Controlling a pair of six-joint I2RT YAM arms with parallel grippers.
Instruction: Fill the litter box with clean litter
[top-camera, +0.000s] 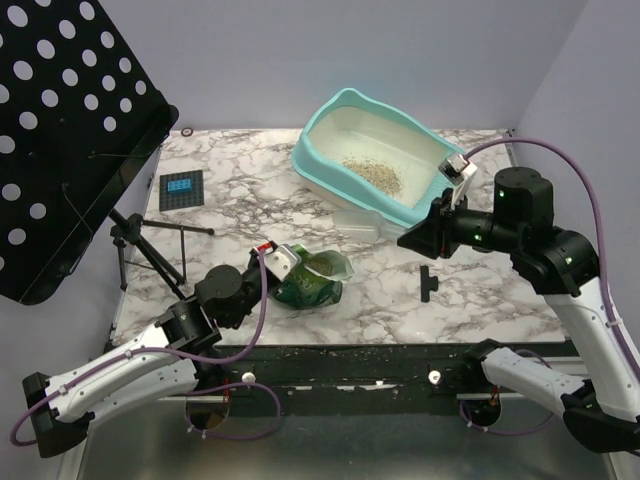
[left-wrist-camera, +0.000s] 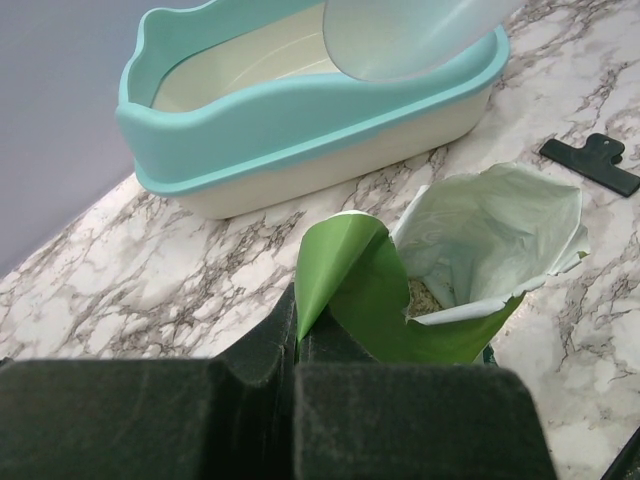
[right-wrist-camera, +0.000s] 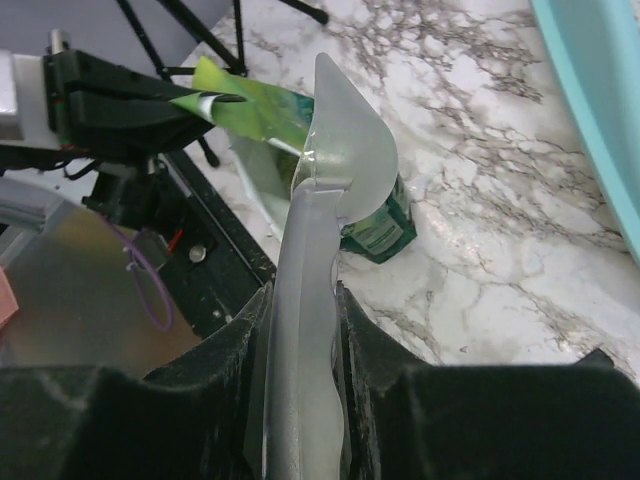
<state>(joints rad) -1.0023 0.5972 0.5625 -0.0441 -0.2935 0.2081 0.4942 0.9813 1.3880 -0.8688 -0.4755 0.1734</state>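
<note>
Two black, foam-padded grippers are seen clamped on thin plastics: the left gripper (left-wrist-camera: 297, 340) is closed on the curled, glossy flap of the crinkly green bag (left-wrist-camera: 375, 310), whose white-lined mouth gapes above the veined marble table (top-camera: 240, 205), and the right gripper (right-wrist-camera: 300, 300) is closed around the flat, translucent handle of the clear scoop (right-wrist-camera: 345, 150), its rounded bowl held between bag and litter box (left-wrist-camera: 300, 125). That smooth turquoise tray, wavy-rimmed and cream inside, is set at the table's far right; a thin grainy patch of beige clean litter (top-camera: 375, 172) is spread on its floor
</note>
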